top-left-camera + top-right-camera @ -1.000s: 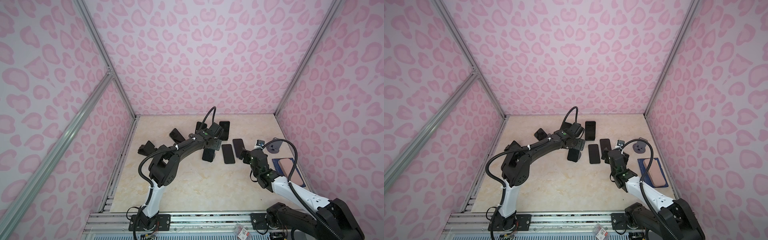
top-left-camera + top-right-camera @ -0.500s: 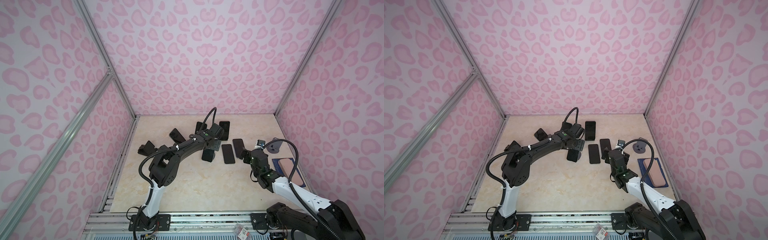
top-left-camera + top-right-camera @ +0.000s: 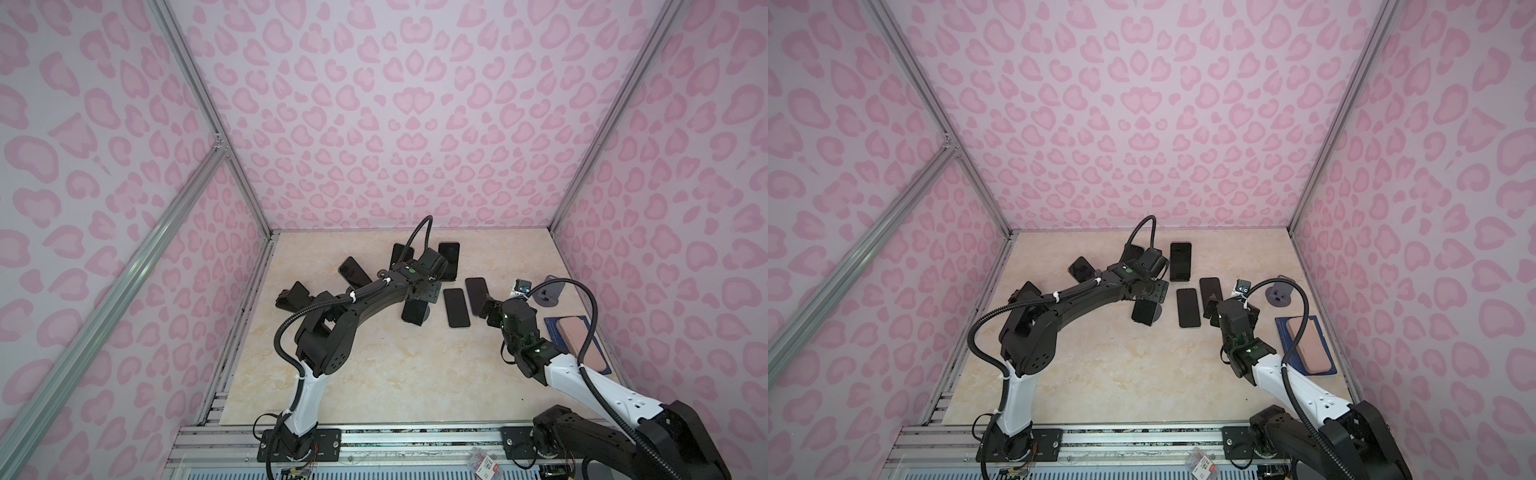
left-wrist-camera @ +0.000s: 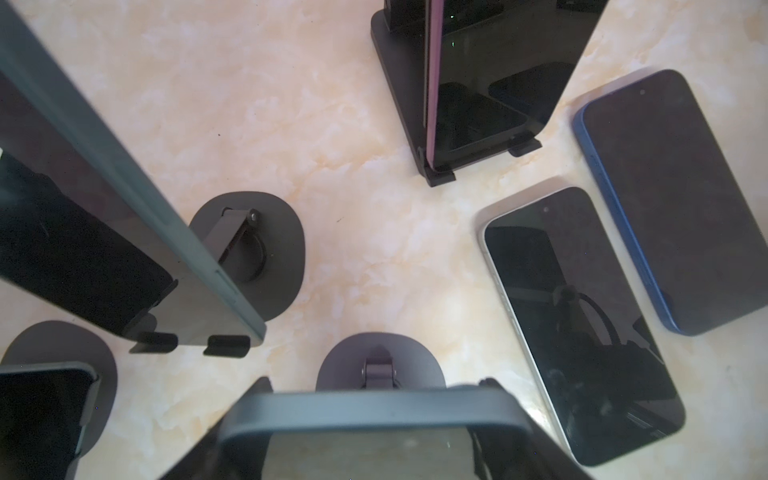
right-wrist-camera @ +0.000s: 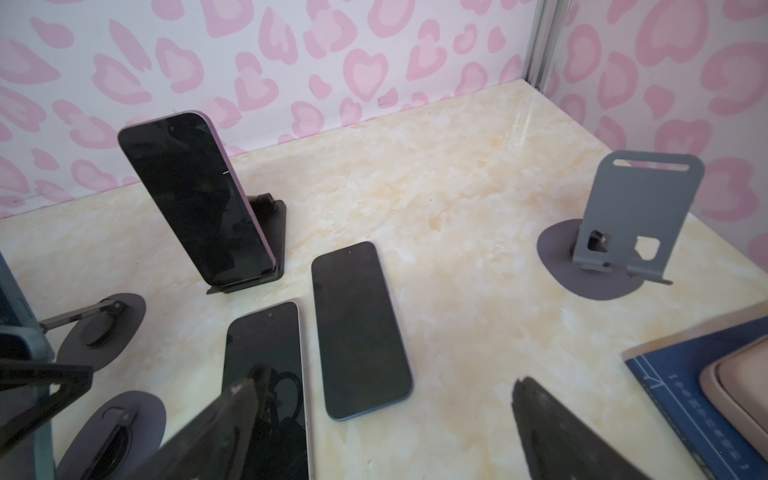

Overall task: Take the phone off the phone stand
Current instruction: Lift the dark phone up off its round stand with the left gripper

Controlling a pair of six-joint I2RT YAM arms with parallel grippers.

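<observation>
Below, cream marbled tabletop [image 3: 374,374]; pink walls [image 3: 395,104].

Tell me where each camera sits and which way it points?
Top views: high over the base rail, looking down at the table; left arm and right arm both show.
Left wrist: above the cased phone, looking down; left end effector frames it.
Right wrist: low over the table, facing the back wall; open right end effector shows.
Shared: both wrist views show the blue phone lying flat.
</observation>
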